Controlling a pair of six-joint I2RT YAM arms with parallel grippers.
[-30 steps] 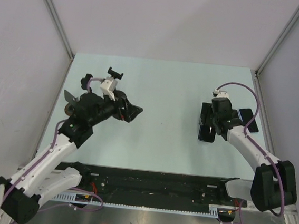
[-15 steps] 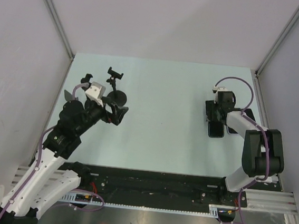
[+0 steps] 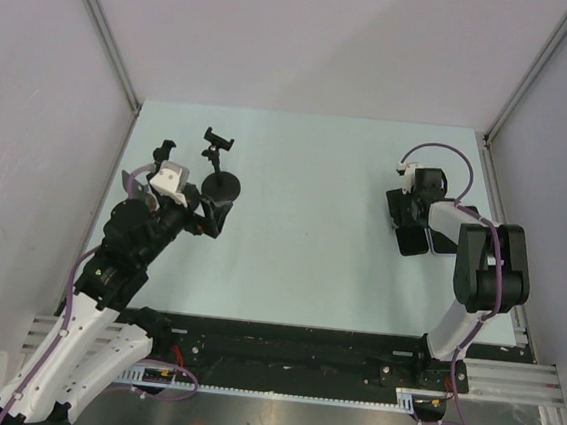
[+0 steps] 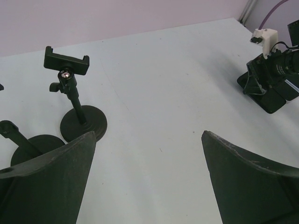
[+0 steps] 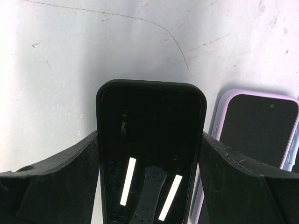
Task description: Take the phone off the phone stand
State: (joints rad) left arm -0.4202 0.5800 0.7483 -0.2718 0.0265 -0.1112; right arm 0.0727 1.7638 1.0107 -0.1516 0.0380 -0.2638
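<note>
Since a moment ago, the right arm [image 3: 485,262] is folded back and the left arm [image 3: 124,247] is pulled away from the phone stand [image 4: 75,100]. The stand's clip [image 4: 67,60] is seen empty at the far left of the bench [image 4: 168,70]. The black phone [image 5: 150,107] is found on the right, well apart from the stand, gripped on its two long sides by the right tool [image 5: 149,135]. Its long axis is pointed straight out from that tool. A purple phone [image 5: 254,126] is laid just beside it. The left tool [image 4: 148,134] is held wide, with nothing in it.
</note>
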